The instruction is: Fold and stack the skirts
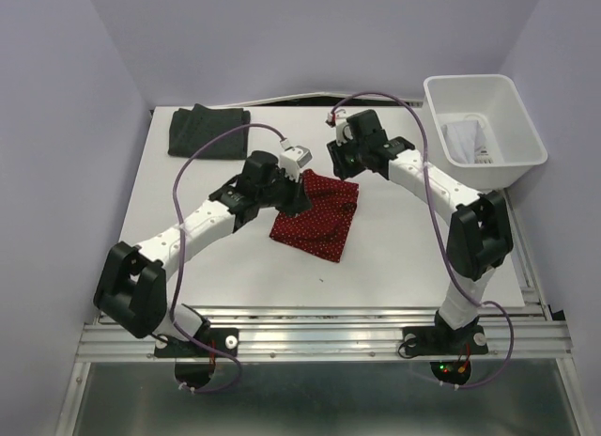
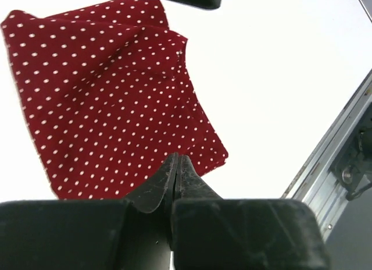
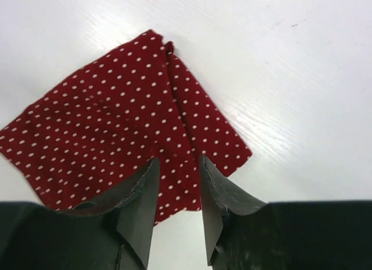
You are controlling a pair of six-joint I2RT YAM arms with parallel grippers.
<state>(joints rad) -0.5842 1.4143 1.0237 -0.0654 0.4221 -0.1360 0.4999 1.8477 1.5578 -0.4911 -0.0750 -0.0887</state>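
Observation:
The red skirt with tiny white dots (image 1: 319,218) lies folded flat in the middle of the table. My left gripper (image 1: 297,197) hovers over its left side with its jaws shut and nothing between them (image 2: 177,159); the skirt (image 2: 110,101) spreads out beyond the tips. My right gripper (image 1: 341,163) is at the skirt's far right corner, jaws open (image 3: 179,165) and empty above the cloth (image 3: 122,124). The dark charcoal skirt (image 1: 208,129) rests folded at the back left. A white skirt (image 1: 462,140) lies inside the bin.
The white plastic bin (image 1: 512,126) stands at the back right, overhanging the table edge. Purple cables loop above both arms. The metal rail (image 2: 331,165) of the table's near edge runs along the front.

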